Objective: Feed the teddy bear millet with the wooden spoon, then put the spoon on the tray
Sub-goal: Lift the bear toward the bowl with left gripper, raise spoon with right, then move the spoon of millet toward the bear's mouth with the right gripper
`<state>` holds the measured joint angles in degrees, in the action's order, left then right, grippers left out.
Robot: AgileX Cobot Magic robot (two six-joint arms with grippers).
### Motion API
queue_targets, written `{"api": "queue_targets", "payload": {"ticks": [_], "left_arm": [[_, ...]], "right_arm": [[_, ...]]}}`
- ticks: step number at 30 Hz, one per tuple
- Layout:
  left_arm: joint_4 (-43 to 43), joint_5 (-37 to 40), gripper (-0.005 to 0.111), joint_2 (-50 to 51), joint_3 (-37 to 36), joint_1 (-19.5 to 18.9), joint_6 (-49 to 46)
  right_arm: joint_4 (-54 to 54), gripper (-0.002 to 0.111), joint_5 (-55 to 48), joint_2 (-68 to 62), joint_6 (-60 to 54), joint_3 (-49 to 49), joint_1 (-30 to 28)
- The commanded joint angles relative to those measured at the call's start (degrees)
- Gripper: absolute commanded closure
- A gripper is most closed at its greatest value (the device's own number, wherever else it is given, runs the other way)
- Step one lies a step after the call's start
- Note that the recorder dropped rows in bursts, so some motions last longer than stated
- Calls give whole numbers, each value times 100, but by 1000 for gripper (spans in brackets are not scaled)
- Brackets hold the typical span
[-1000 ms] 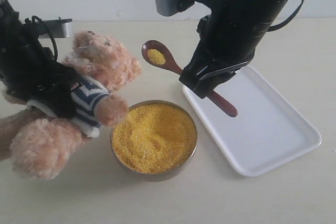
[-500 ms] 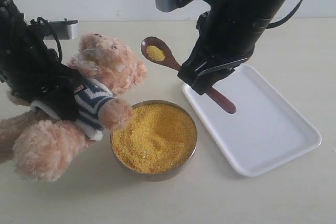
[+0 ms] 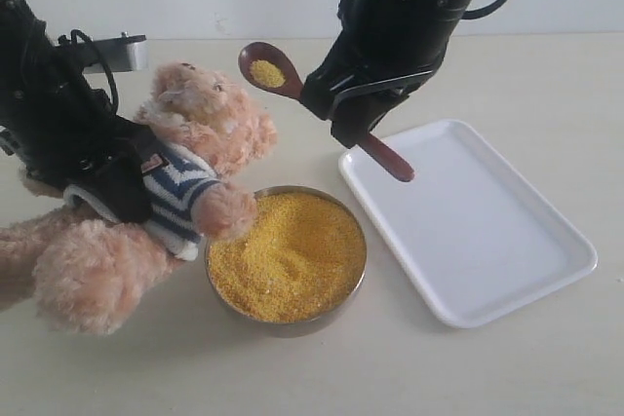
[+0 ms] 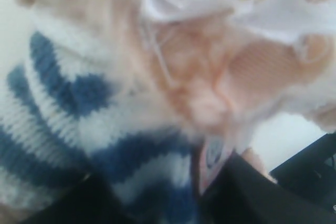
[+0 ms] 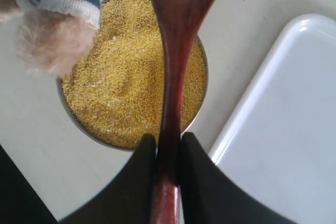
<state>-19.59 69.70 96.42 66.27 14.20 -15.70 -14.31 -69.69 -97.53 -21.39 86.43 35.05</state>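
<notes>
wooden spoon (image 5: 172, 77): dark reddish-brown, glossy, with a round scoop end and a slim handle. We see it in the air above the counter (image 3: 507, 367), tilted, scoop end high and near the teddy bear's (image 3: 210, 119) head. We can't tell if they touch. The handle tail points down toward the tray (image 3: 487, 231).
spoon load (image 3: 265, 73): small heap of yellow grains in the scoop.
right gripper (image 5: 168, 142): clenched on the spoon handle, jaws tight on both sides.
teddy bear: fluffy tan-pink, navy-and-white striped shirt, tilted, one paw over the metal bowl's (image 3: 289, 326) rim.
left gripper (image 4: 163, 200): grasping the bear by its striped torso. The wrist view is too blurred for us to read more.
millet (image 3: 288, 250): fine bright yellow grains, filling the bowl almost to the rim.
tray: white rectangle with rounded corners and a low rim, flat on the counter just beside the bowl.
</notes>
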Motion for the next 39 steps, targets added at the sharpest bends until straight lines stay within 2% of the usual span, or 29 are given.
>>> {"api": "queue_targets", "payload": {"ticks": [1,10,20,39], "left_arm": [[-102,26,103,-61,21,31,-43],[-102,26,103,-61,21,31,-43],[-114,26,103,-61,21,31,-43],[-206,26,103,-144,21,31,-41]], "right_arm": [[18,109,-27,-176,29,349,96],[-27,109,-27,-467,219,1026,109],[72,109,-27,-683,259,1036,384],[139,109,-27,-692,256,1036,384]]}}
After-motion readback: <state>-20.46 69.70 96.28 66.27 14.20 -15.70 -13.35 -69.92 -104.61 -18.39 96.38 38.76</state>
